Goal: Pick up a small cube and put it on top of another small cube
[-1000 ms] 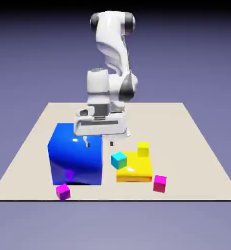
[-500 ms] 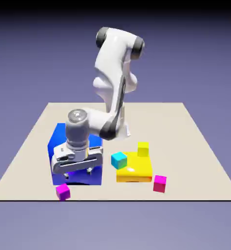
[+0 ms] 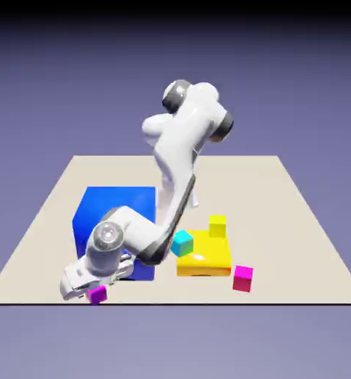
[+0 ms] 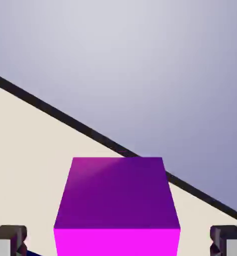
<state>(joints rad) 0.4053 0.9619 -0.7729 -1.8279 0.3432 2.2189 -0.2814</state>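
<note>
My tool sits low at the near edge of the surface, toward the exterior view's left, with its jaws spread wide and gripping nothing. In the hand view the two grey fingertips stand at the bottom corners, well clear of either side of the small cube, which fills the space between them without touching them. The small cube, a purplish magenta, rests on the surface close to the near edge, and in the exterior view only part of it shows beneath the white hand. Beyond it in the hand view I see the pale surface end at a dark edge line, with plain backdrop above.

Just behind the tool stands the big blue cube, partly covered by my arm's forearm and wrist. To the exterior view's right of it lies a flat yellow block, with a small cyan cube at its left edge and a small yellow cube on its far side. A pinker magenta cube rests on the surface just off the yellow block's near-right corner, well apart from the small cube under my tool.
</note>
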